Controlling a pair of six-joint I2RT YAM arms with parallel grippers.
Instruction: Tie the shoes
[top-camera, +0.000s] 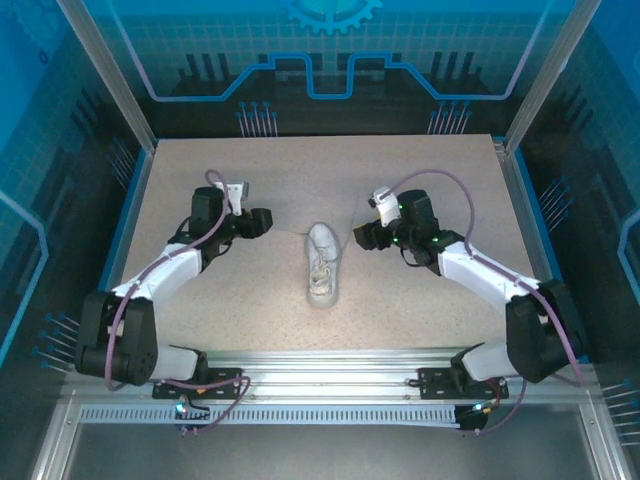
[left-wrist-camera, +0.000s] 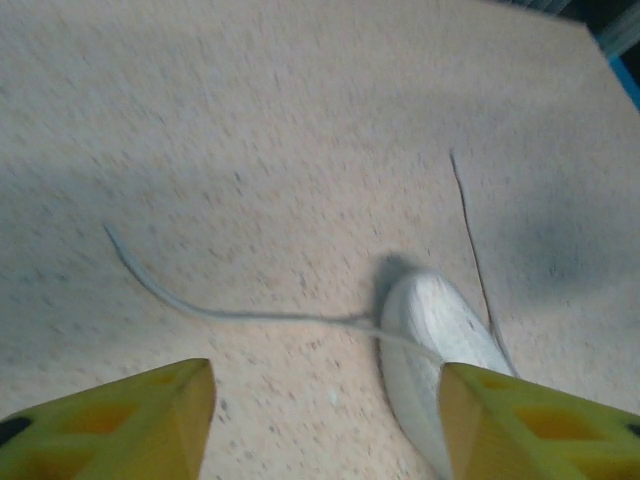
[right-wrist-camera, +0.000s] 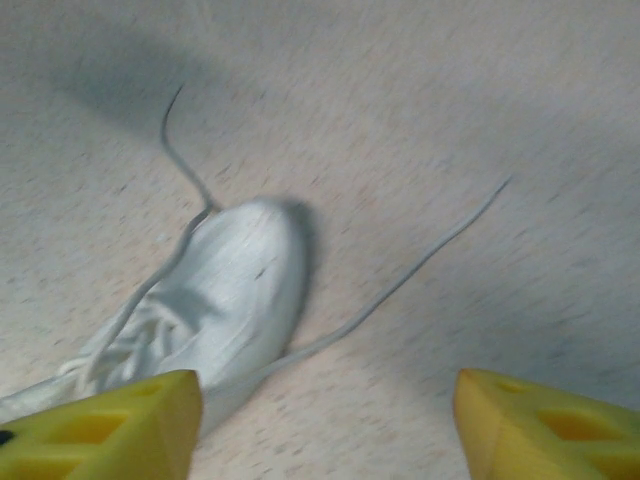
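A small white sneaker lies in the middle of the table, toe toward the far side, its laces untied. My left gripper hovers just left of the toe, and my right gripper just right of it. In the left wrist view the left gripper is open over bare table. The shoe's toe is by its right finger, and one loose lace trails left. In the right wrist view the right gripper is open, with the shoe by its left finger. A second lace runs off to the right.
The speckled tan tabletop is bounded by blue side walls and aluminium posts. A metal rail with both arm bases runs along the near edge. There is free surface all round the shoe.
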